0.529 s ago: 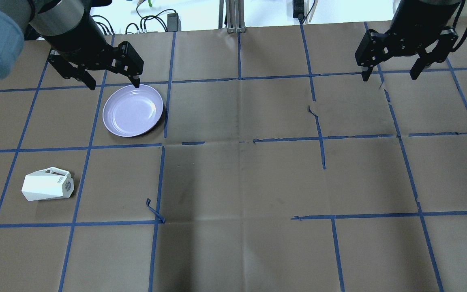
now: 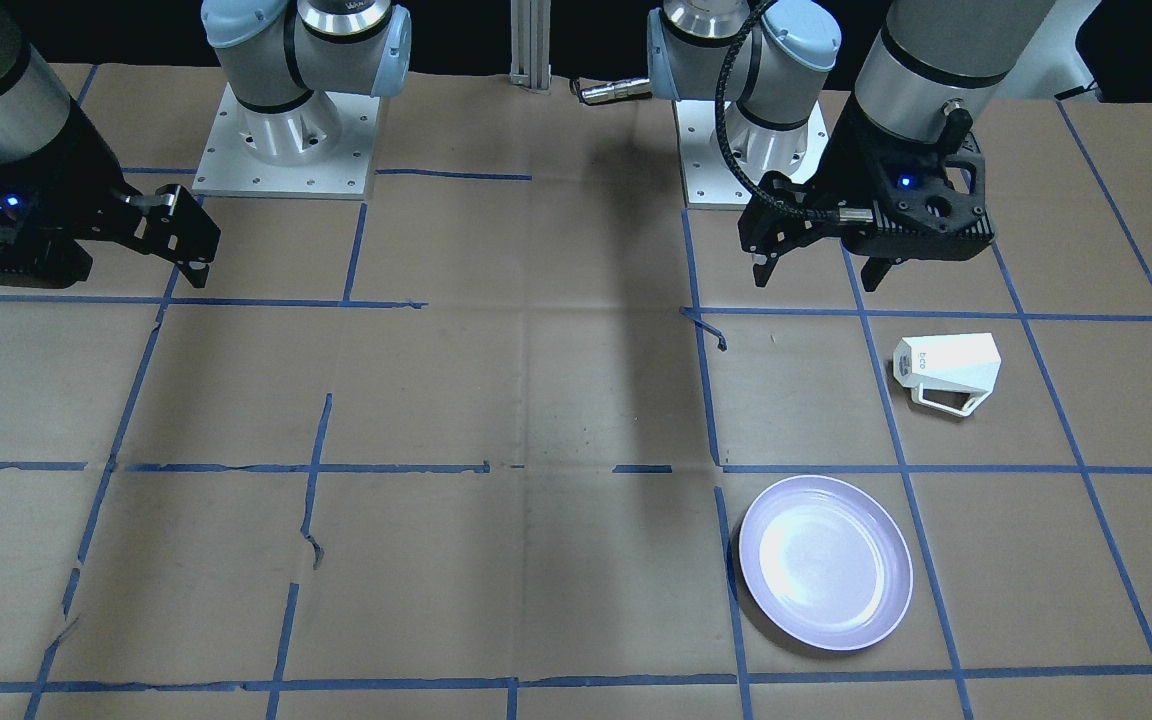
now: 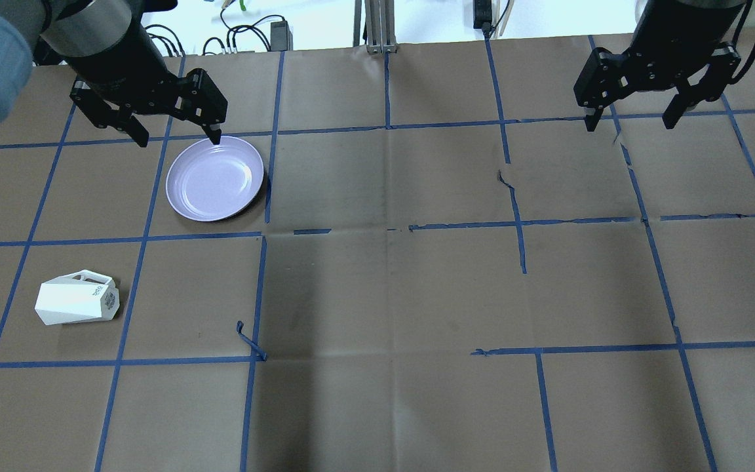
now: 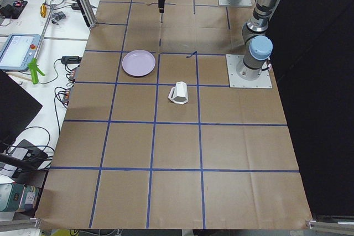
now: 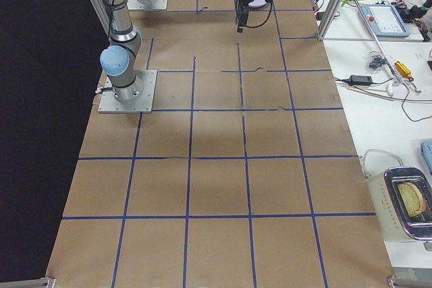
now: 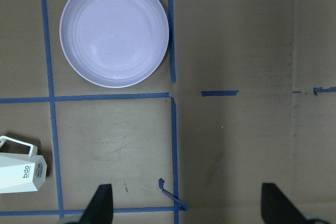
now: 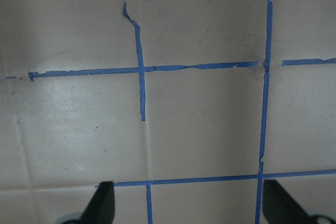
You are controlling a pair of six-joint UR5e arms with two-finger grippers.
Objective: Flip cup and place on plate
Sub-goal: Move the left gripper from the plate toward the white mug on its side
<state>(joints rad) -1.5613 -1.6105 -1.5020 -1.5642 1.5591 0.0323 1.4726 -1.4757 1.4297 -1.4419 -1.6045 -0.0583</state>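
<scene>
The white faceted cup (image 3: 76,305) lies on its side on the brown paper, base toward the table's middle and handle toward the plate; it also shows in the front view (image 2: 946,370) and at the left wrist view's edge (image 6: 18,174). The lavender plate (image 3: 215,178) sits empty beyond it, also in the front view (image 2: 825,562) and the left wrist view (image 6: 114,31). My left gripper (image 3: 179,139) is open and empty, high above the table near the plate's far edge. My right gripper (image 3: 628,125) is open and empty, far off on the other side.
The table is covered in brown paper with a blue tape grid. A loose curl of tape (image 3: 250,341) sticks up to the cup's right. The arm bases (image 2: 286,130) stand at the robot's edge. A bench with cables and devices (image 4: 33,37) runs along the table's side opposite the arm bases.
My left gripper has hardly moved in the overhead view, still open. The right arm, cup and plate have not moved.
</scene>
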